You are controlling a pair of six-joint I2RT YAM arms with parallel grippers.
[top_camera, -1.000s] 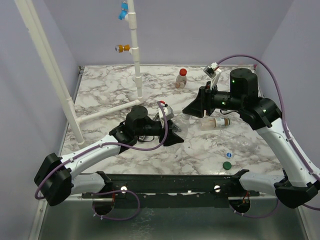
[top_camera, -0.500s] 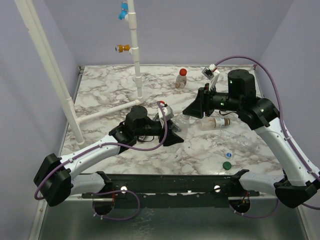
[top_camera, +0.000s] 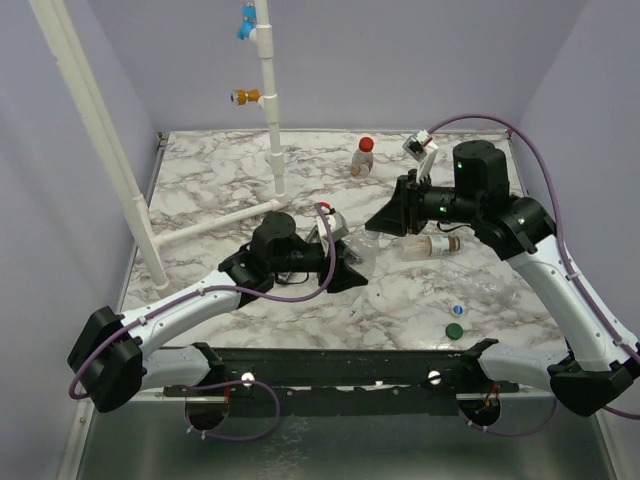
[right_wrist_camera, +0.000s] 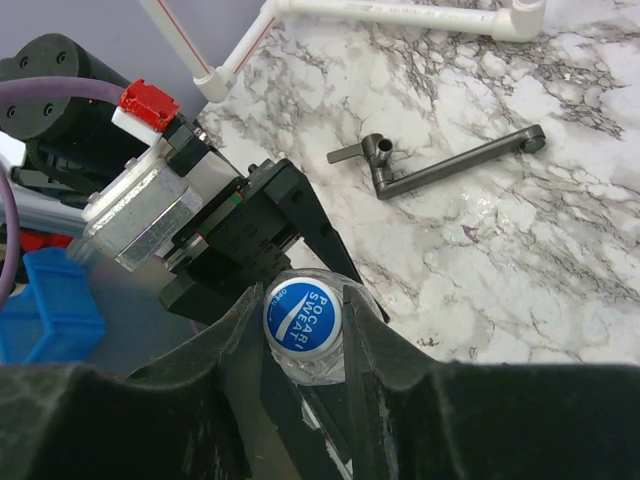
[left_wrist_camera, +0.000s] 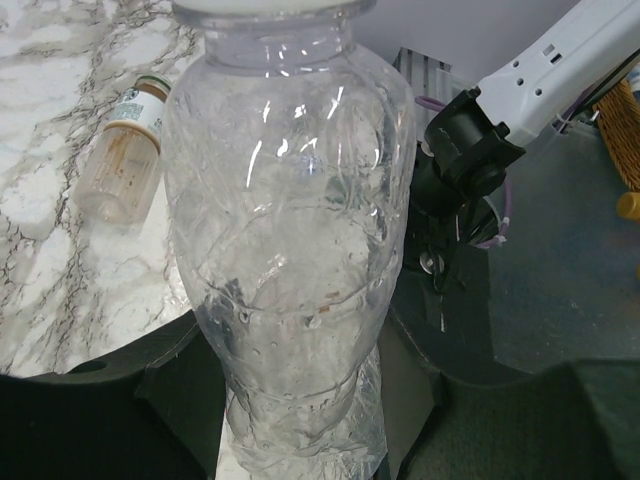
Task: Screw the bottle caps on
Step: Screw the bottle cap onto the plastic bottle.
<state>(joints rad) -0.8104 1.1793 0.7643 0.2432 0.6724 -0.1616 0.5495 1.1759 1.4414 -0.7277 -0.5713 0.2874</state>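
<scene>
Right tool (right_wrist_camera: 303, 322) pinches blue "POCARI SWEAT" cap (right_wrist_camera: 304, 315) on bottle (left_wrist_camera: 290, 250).

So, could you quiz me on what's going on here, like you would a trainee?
1. True or false: the left gripper holds the clear bottle.
2. Which loose cap lies closest to the near edge of the table? A red, B green, C yellow.
3. Fill in: the right gripper is pinching the ____ on top of that bottle's neck.

Key:
1. True.
2. B, the green cap.
3. The blue-and-white cap.
</scene>
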